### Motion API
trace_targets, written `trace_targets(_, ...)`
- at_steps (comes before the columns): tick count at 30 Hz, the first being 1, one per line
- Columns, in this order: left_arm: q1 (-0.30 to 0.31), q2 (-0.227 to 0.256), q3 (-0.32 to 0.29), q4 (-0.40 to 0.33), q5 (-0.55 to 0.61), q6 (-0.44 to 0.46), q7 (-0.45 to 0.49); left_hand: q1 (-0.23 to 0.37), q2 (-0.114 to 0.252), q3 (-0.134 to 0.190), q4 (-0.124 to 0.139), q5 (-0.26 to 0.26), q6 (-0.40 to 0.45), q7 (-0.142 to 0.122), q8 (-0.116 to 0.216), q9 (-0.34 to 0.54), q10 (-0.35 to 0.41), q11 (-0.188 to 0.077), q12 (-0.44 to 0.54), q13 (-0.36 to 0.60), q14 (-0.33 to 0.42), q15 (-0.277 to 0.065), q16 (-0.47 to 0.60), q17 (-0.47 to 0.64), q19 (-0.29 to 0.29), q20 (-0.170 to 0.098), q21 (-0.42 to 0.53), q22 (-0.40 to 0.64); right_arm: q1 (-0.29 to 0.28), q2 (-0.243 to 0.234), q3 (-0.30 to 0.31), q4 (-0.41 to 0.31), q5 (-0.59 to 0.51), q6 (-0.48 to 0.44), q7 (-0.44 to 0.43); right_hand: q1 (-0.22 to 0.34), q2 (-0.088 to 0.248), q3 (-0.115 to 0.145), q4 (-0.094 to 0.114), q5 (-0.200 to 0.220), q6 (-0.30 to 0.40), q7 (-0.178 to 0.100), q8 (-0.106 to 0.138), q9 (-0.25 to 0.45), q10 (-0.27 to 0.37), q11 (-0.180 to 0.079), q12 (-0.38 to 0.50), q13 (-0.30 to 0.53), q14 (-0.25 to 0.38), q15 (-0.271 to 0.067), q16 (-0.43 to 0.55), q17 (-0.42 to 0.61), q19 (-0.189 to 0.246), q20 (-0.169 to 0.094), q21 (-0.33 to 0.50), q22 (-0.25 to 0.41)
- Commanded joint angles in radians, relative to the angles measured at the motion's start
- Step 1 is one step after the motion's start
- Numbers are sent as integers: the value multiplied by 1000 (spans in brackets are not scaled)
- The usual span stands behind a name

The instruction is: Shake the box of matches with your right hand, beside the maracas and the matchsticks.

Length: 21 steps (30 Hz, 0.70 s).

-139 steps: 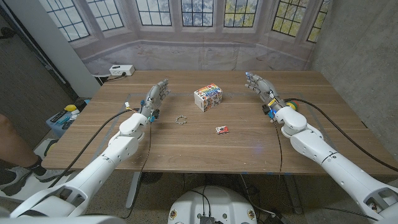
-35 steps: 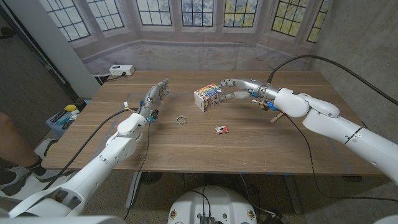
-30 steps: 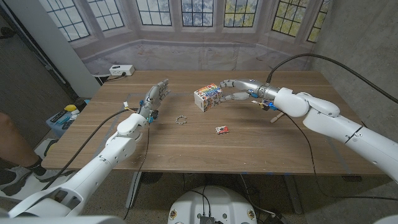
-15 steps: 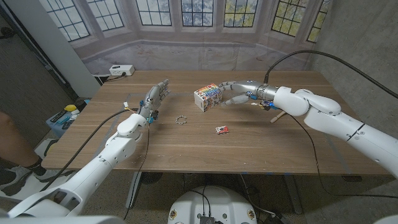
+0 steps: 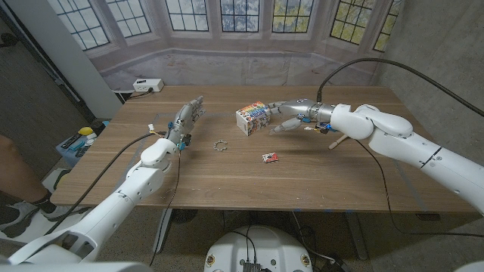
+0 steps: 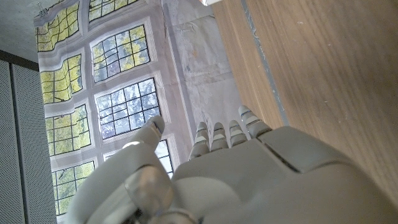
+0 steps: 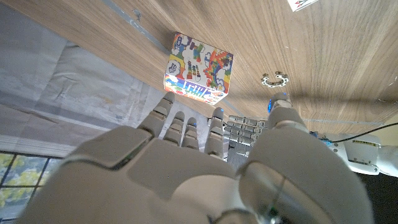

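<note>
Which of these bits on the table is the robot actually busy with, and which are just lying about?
In the job:
- colourful box, standing on the table
- right hand, reaching at the box, fingers apart, not gripping it

Just lying about:
- small ring-shaped object
- small red and white packet
- left hand, waiting apart
- white power strip at the table's far corner

Head view looks down; right wrist close — both share box (image 5: pixel 254 117).

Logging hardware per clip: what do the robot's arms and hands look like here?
Both arms have glossy white rounded shells with dark seams at the joints. A black cable runs along the left arm and another loops above the right arm. The left hand and right hand are light grey and metallic, with segmented fingers. Small blue and coloured fittings sit at the wrists.
</note>
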Motion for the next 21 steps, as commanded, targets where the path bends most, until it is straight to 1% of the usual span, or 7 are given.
trace_targets(1,9,3,-6,-6,-5,3,7,11,0,-2,2,5,9,-1,5,5,3,9,8,5,2,13,3,6,5,7,0,6,35,10,-21,20,-27,37,69,8,-20,-1,-1,6,-10,-8,-1,4,-14,5,3,2,-11,4,0,3,-13,0,0,5)
trace_targets(2,11,4,-7,-8,-5,2,8,11,0,-2,2,5,10,-2,5,5,3,10,9,5,3,13,3,6,5,8,0,6,36,11,-23,23,-29,40,72,10,-21,-1,-1,7,-11,-7,-1,4,-16,5,3,2,-13,4,-1,3,-15,0,-1,5)
trace_targets(5,14,6,-9,-13,-4,3,14,11,0,-2,2,5,11,-2,6,5,4,11,9,5,3,13,3,6,4,8,0,6,41,14,-27,22,-25,36,99,21,-31,0,-3,11,-18,-7,-3,5,-38,2,-1,1,-25,7,-3,4,-26,-10,-2,5)
trace_targets(12,18,10,-11,-20,-4,6,17,12,0,-3,2,5,12,-3,6,5,4,11,9,5,2,15,3,6,4,8,-1,6,47,20,-41,9,-37,13,151,40,-48,3,-3,17,-44,-7,-10,6,-73,6,-3,0,-54,18,-6,5,-48,-14,-4,5)
trace_targets(21,17,14,-11,-26,1,-1,13,12,0,-3,2,5,12,-3,6,5,4,11,9,5,3,15,3,6,4,8,-1,6,26,13,-44,-26,-81,-25,162,51,-55,5,-2,20,-56,-2,-12,6,-90,5,-3,0,-66,21,-5,6,-60,-15,-4,5)
